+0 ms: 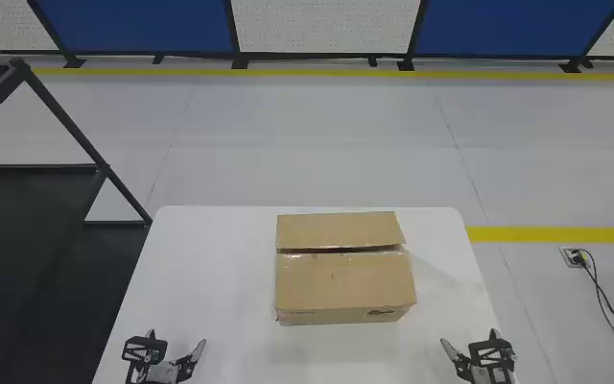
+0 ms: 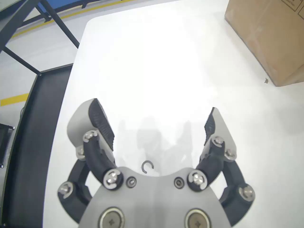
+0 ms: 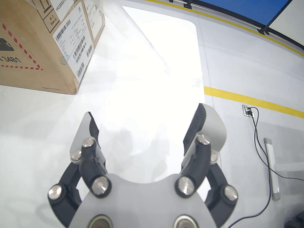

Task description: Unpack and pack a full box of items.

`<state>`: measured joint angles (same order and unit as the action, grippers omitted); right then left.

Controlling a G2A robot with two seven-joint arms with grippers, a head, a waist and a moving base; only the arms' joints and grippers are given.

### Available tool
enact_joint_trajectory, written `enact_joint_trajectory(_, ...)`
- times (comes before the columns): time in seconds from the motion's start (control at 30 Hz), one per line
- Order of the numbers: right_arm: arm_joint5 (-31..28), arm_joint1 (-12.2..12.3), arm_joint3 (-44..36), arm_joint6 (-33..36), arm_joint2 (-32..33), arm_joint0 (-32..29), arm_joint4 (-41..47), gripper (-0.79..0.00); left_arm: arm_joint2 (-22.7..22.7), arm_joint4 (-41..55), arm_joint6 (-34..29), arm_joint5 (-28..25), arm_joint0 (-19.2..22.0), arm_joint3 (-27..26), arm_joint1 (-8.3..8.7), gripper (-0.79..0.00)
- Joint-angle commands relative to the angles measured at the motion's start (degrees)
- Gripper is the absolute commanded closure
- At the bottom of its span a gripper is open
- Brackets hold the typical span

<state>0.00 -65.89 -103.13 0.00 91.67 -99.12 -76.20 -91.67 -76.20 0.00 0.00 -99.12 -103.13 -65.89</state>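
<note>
You see the box [image 1: 345, 269] at the centre of the table [image 1: 211, 288], flaps down, long axis 9-to-3 o'clock. It lies at 2 o'clock from the left gripper [image 1: 171, 348] and at 10 from the right gripper [image 1: 475, 348], which seems slightly nearer. Both stand open and empty.

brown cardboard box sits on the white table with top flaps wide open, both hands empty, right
No: top view shows the brown cardboard box with flaps folded shut. It does sit on the white table, left hand and right hand empty.
</note>
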Motion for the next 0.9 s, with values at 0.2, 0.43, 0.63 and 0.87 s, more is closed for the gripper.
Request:
enact_joint_trajectory(0.2, -1.88, -0.01, -0.93, -0.65, 0.02, 0.04, 0.62, -0.785, -0.98, 0.99, 1.83, -2.34, 0.03, -0.46, 0.08, -0.785)
enact_joint_trajectory(0.43, -13.10, 0.58, -7.48, 2.79, 6.21, -0.04, 11.09, -0.785, -7.50, 0.81, 7.84, -12.16, -0.36, -4.68, 0.95, -0.785)
enact_joint_trajectory(0.63, -18.66, 1.18, -11.18, 17.37, 9.38, 4.93, 25.15, -0.785, -10.50, 3.12, 9.37, -24.11, 0.45, -9.20, 1.67, -0.785)
enact_joint_trajectory(0.87, -19.63, 1.44, -11.78, 22.23, 10.00, 6.57, 27.67, -0.785, -11.24, 2.15, 9.83, -26.46, 0.11, -10.68, 1.87, -0.785)
